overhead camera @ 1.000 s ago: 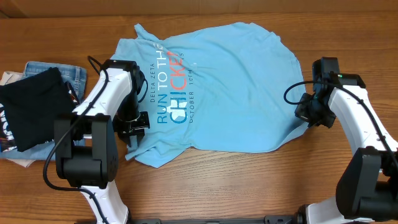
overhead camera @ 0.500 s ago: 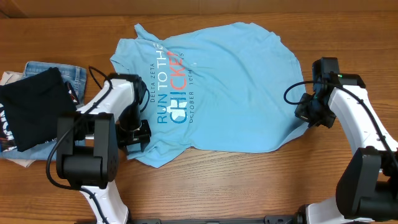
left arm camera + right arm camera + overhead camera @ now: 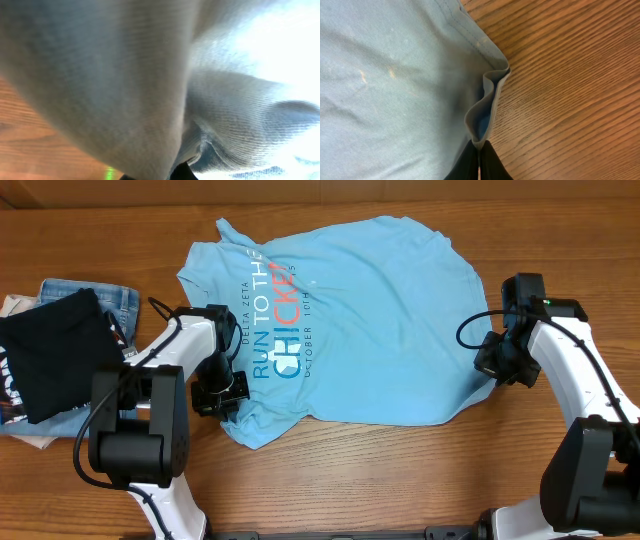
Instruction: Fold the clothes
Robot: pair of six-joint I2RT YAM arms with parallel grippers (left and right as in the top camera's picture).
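**Both pincers clamped on opposite shirt edges; fold not yet begun**

Right wrist view: the right pincer (image 3: 479, 159) is closed on a small raised pleat of the hem (image 3: 489, 92). The bare wood of the counter (image 3: 560, 75) lies just beside it. We judge the pleat formed when the jaws gathered the edge off the wood to get cloth between them.

Left wrist view: cloth fills the frame and bunches into the dark fingertips at the bottom edge. We read the left pincer (image 3: 228, 394) as clamped on that bunch.

Overhead: the T-shirt (image 3: 380, 320) lies spread print-up in the middle of the frame, with its lettering (image 3: 275, 320) running sideways. The left pincer sits at the shirt's lower-left edge and the right pincer at its right edge, well apart. Holding two opposite margins suggests both sides will be lifted together. Wrinkles by the left grip could carry into the fold.

Far left of frame: a black garment (image 3: 55, 365) lies on jeans (image 3: 120, 300), apart from the shirt and clear of the working area.
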